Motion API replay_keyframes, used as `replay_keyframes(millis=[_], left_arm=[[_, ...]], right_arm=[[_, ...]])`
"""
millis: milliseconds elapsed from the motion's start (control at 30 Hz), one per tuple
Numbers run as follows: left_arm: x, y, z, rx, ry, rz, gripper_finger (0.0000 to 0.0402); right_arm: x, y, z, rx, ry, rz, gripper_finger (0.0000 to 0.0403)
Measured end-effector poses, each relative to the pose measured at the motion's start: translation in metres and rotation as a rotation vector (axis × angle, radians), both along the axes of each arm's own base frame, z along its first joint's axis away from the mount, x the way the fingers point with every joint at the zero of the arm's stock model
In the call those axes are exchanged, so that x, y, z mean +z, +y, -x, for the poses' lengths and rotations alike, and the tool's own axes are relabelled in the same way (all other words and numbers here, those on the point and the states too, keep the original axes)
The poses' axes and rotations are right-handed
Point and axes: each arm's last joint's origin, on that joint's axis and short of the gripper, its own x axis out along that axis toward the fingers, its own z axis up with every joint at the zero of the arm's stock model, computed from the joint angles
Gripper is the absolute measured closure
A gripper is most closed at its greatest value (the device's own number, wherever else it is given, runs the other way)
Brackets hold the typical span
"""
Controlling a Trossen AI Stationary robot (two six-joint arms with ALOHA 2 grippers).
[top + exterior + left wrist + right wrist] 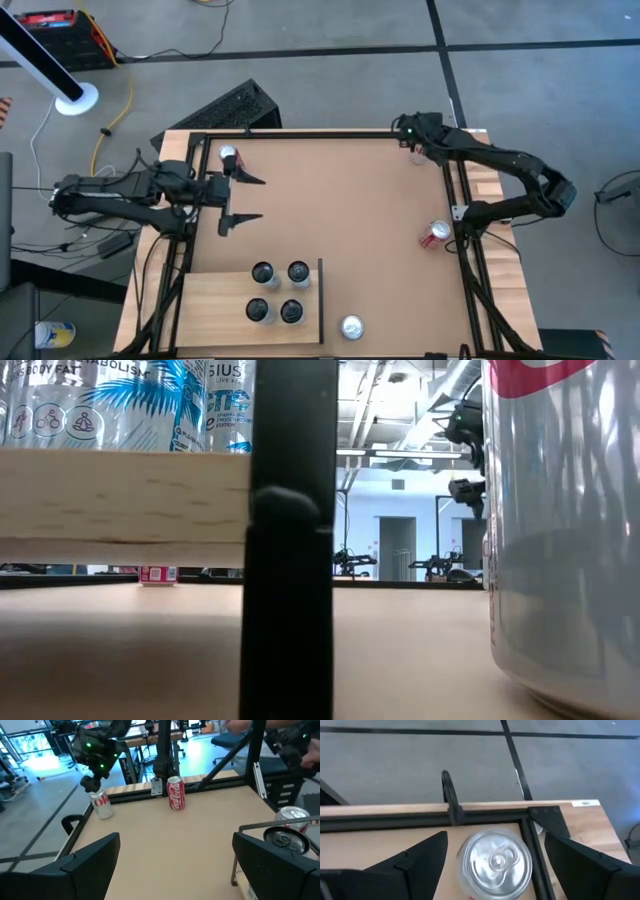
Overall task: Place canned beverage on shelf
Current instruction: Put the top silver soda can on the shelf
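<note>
Four cans (277,290) stand on the shelf (215,308) and four more on the tabletop (340,210), one (494,864) directly beneath the right gripper (492,857), its fingers apart, while the left gripper (246,198) waits spread open.

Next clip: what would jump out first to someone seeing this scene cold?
Four dark-topped cans stand in a square on the pale shelf at the table's near left corner. The right gripper hovers open over a silver can at the far right corner, inside the black frame. The left gripper waits open at the left edge, and a red can stands by the right rail.
</note>
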Motion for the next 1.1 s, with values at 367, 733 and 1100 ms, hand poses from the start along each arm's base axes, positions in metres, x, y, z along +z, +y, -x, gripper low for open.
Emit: replay_keyframes(millis=[367,733,1100], left_arm=[[0.003,0.001,0.002,0.047,-0.027,-0.004,0.0031],[0.006,0.002,0.001,0.075,-0.054,-0.022,0.0031],[0.002,0.002,-0.004,0.075,-0.024,-0.016,0.0031]], right_arm=[[-0.038,-0.003,0.013,-0.008,-0.032,-0.005,0.0047],[-0.044,-0.004,0.013,0.042,-0.038,0.003,0.0049],[-0.044,0.002,0.006,0.107,-0.019,-0.008,0.0087]])
